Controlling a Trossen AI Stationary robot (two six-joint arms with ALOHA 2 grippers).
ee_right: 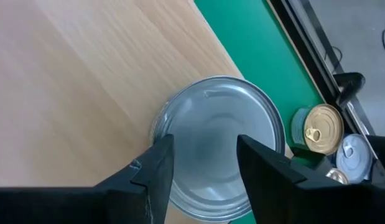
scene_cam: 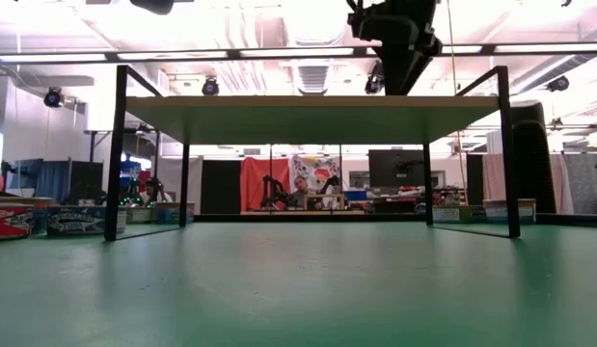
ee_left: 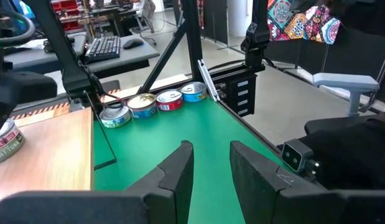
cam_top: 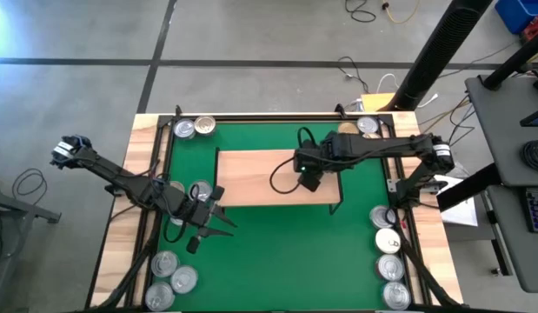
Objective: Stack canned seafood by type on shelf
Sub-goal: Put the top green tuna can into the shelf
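A busy workshop sits behind the table, and a green mat [cam_top: 277,252] covers the work surface, with the light-wood shelf [cam_top: 251,178] standing on black legs across the middle of it. Over the shelf's right half hangs the right gripper [ee_right: 198,168], and right beneath it, on the board, sits a silver tin [ee_right: 220,112]: from the wrist camera its ringed lid fills the gap between the two dark fingers, which stand spread over the lid, one on either side of its middle, not pinching the can's wall. Whether they touch the lid cannot be told. Off the shelf's right end, a gold-topped tin [ee_right: 321,129] and more silver ones lie along the mat's right edge. Over on the left, the left gripper [ee_left: 211,165] hovers above the mat just past the shelf's left end, jaws slightly parted with bare green between them, nothing held. A row of four tins [ee_left: 155,102] lines the mat's edge beyond it, and further tins cluster at the mat's near-left corner [cam_top: 169,283].
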